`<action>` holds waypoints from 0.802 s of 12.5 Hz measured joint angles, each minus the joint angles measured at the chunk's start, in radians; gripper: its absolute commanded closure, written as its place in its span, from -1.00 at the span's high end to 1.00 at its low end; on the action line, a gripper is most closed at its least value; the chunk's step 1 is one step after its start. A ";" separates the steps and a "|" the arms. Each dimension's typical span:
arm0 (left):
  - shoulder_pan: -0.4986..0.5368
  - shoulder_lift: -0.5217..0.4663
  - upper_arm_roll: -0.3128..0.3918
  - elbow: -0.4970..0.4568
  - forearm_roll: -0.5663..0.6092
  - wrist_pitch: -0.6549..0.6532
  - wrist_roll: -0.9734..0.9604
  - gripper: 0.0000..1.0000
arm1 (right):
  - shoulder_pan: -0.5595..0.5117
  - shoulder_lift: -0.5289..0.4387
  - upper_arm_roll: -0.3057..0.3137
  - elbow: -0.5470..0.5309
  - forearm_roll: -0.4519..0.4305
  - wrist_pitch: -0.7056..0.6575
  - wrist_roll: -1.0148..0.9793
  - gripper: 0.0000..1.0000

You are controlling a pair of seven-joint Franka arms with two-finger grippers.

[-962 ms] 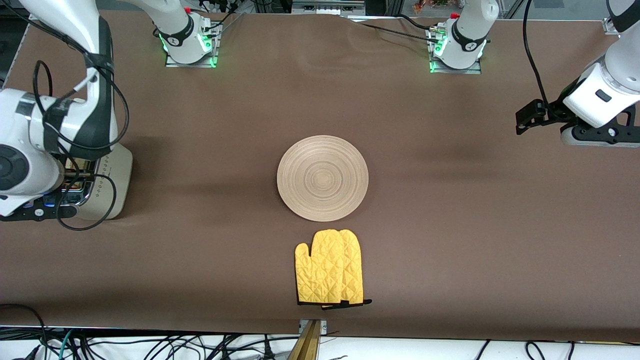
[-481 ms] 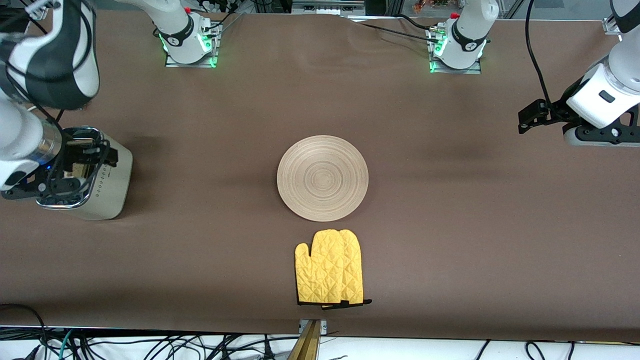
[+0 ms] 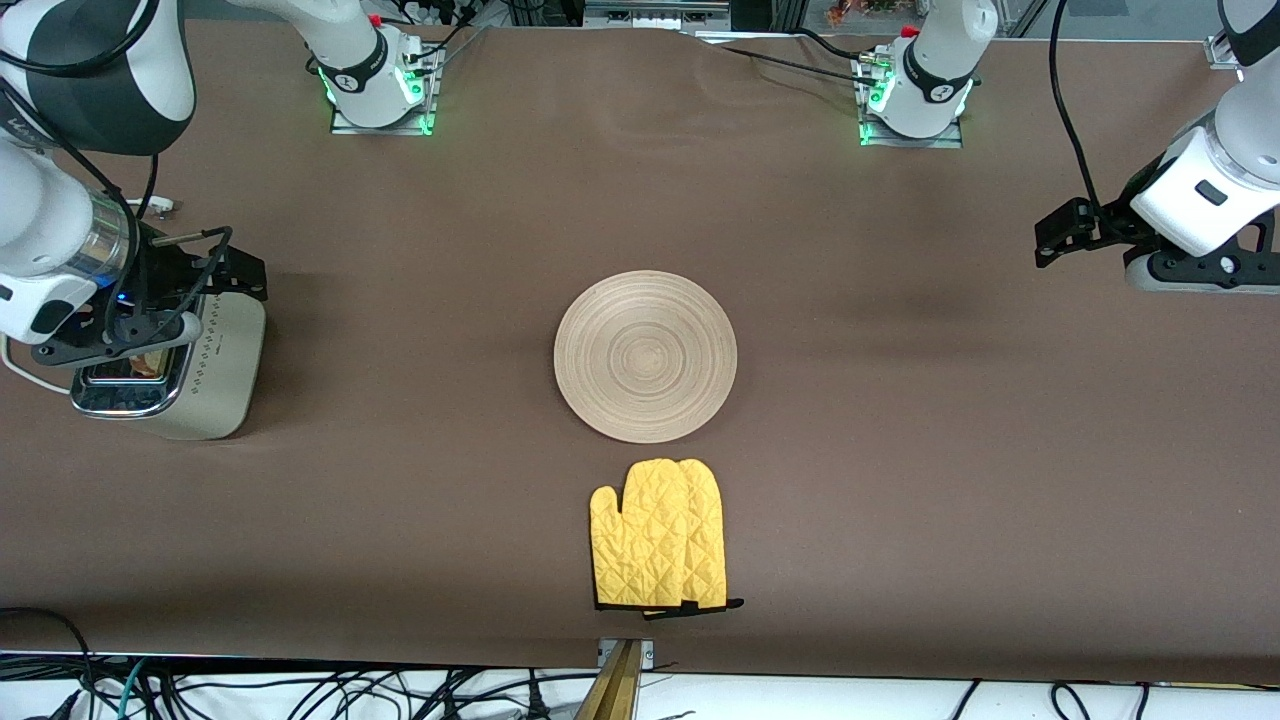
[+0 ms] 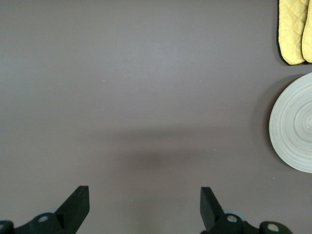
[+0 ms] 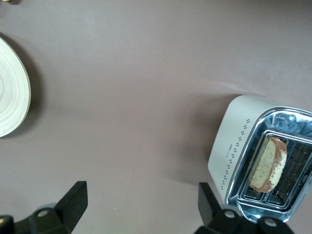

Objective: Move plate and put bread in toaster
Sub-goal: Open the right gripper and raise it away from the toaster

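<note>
Bread (image 5: 267, 164), light and crumbly, stands in a slot of the toaster (image 3: 170, 365) at the right arm's end; its crust edge offers the grip. Both grippers, right (image 5: 139, 202) high up to one side of the toaster and left (image 4: 144, 204) waiting over bare table, gape empty.

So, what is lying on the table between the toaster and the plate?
Nothing: in the front view only bare brown table cover shows between the toaster and the plate. The right wrist view shows the same bare stretch.

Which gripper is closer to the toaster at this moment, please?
Right. The right gripper is open high up to one side of the toaster, which holds the bread. The left gripper waits open at the left arm's end of the table.
</note>
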 measured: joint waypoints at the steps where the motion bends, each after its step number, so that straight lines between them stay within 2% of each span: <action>1: 0.000 0.000 0.000 0.000 0.000 0.000 0.000 1.00 | -0.016 -0.001 0.027 -0.001 0.000 -0.002 0.005 1.00; 2: -0.001 0.000 0.000 0.000 0.000 0.000 0.000 1.00 | -0.074 -0.007 0.101 -0.001 -0.003 -0.006 0.021 1.00; 5: -0.001 0.000 -0.001 0.000 0.000 0.000 0.000 1.00 | -0.367 -0.067 0.431 -0.028 -0.078 -0.010 0.063 1.00; 6: -0.002 0.000 -0.001 0.000 0.000 0.000 0.000 1.00 | -0.442 -0.101 0.512 -0.053 -0.101 -0.010 0.073 1.00; 7: -0.002 0.000 -0.002 0.000 0.000 0.000 0.000 1.00 | -0.488 -0.137 0.563 -0.082 -0.114 -0.009 0.078 1.00; 10: -0.003 0.000 -0.002 0.001 0.000 0.000 0.000 1.00 | -0.537 -0.208 0.627 -0.144 -0.163 -0.005 0.081 1.00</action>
